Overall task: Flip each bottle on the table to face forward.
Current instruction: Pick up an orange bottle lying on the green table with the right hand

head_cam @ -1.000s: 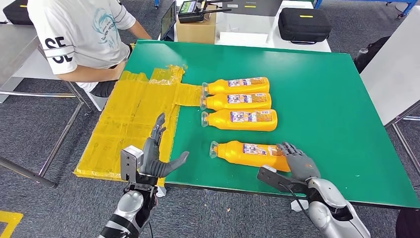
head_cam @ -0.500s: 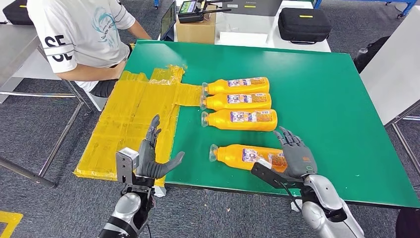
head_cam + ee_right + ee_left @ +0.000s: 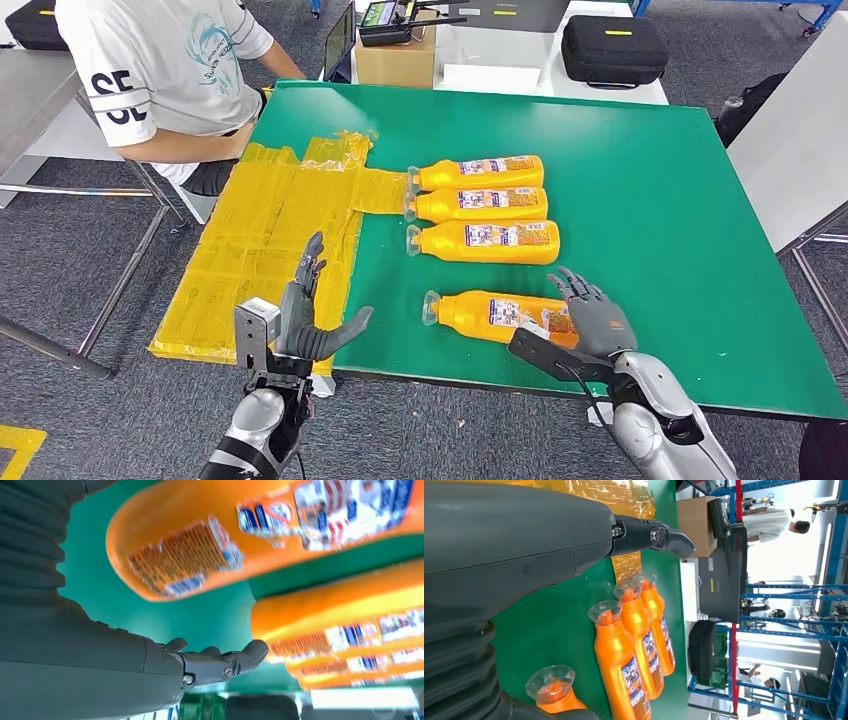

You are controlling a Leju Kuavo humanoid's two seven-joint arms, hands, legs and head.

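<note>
While a person in a white printed T-shirt (image 3: 160,70) is sitting at the far left corner of the green table (image 3: 650,200), the robot's left hand (image 3: 305,315) is hovering over the near edge beside the crinkled yellow plastic sheet (image 3: 270,240), fingers apart and holding nothing. Further right, the three orange plastic bottles with printed labels (image 3: 480,205) are lying side by side, unmoved, clear caps pointing left and long axes running across the table.

Nearer the robot, the fourth orange bottle (image 3: 495,313) has rolled since a second ago, so its label is now facing up; that turn looks essentially done. Its cap is pointing left too. The right hand (image 3: 590,318) is hovering spread at the bottle's base end, apparently letting go rather than clamping.
</note>
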